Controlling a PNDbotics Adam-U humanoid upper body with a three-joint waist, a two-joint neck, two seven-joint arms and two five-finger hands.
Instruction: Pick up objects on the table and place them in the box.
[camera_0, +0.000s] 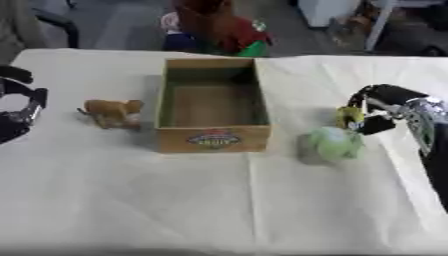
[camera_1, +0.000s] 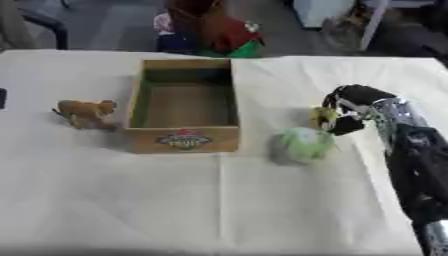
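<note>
Our box (camera_0: 213, 107) sits empty; our right hand (camera_0: 378, 111) has its fingers curled round a small yellow object (camera_0: 349, 117), with the green ball (camera_0: 332, 143) and toy lion (camera_0: 112, 112) left on the desk (camera_0: 219, 200).

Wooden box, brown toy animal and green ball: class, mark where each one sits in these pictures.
wooden box (camera_0: 213, 138): left eye view, on its front wall, at the label.
brown toy animal (camera_0: 112, 112): left eye view, on its body.
green ball (camera_1: 304, 144): right eye view, on its rounded middle.
</note>
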